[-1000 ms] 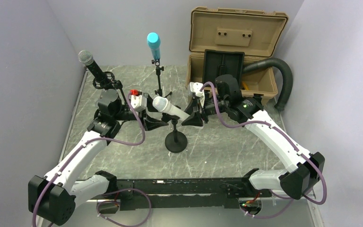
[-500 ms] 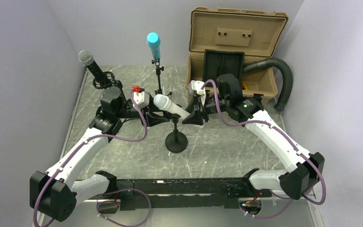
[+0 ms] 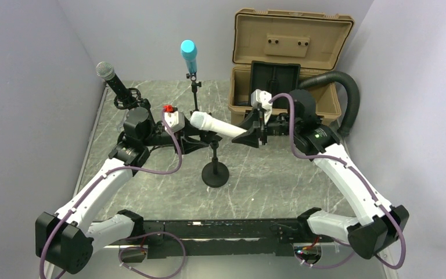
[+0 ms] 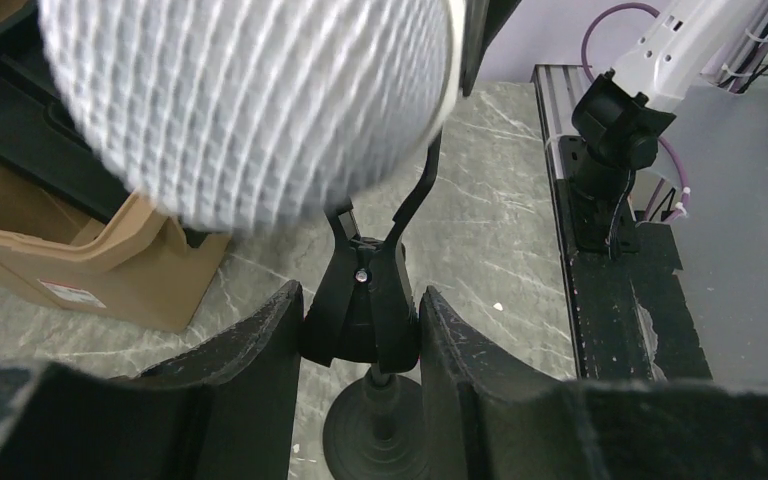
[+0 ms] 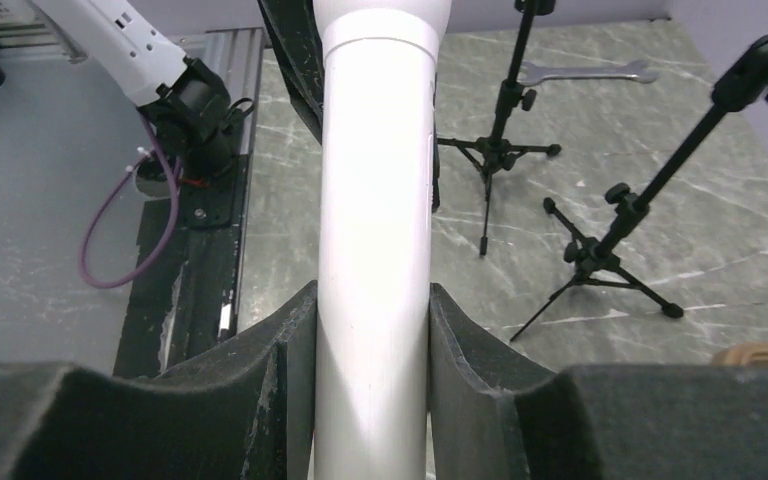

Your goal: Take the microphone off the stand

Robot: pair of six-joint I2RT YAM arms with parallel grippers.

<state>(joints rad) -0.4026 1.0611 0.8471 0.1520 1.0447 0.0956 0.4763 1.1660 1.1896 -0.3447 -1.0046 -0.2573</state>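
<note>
Left wrist shows unreadable case label (image 4: 70, 293); right fingers (image 5: 260, 400) clamp white microphone (image 5: 375, 250).

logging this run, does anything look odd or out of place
A flat wrench lies loose on the table near a tripod stand, a stray tool among microphone gear. The white microphone sits nearly level because the right end effector grips it while the left end effector clamps the stand clip.

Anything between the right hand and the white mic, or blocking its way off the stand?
Nothing visible. The right hand clamps the white mic directly, and the left hand pins the stand clip below it.
</note>
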